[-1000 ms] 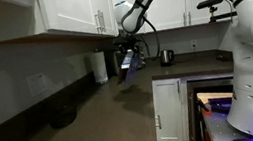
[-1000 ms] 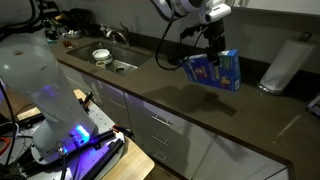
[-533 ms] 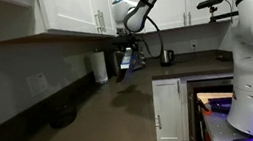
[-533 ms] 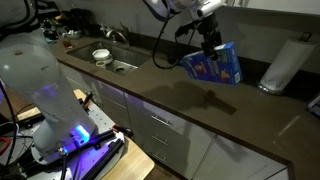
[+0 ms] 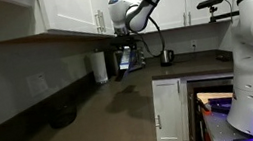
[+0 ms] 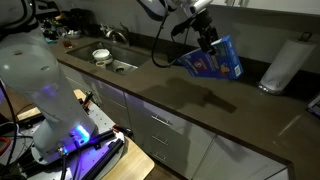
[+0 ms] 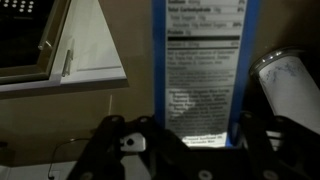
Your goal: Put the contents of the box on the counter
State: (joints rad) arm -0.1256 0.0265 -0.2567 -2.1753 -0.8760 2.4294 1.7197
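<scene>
Your end effector (image 6: 207,45) is pinching the blue box (image 6: 215,66), holding it tilted in the air above the surface (image 6: 190,108).

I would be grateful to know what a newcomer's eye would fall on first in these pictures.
The blue box, tilted in mid-air in the gripper above the dark counter, draws the eye first. In the wrist view its nutrition label fills the middle of the picture. A white paper-towel roll stands on the counter near the wall.
</scene>
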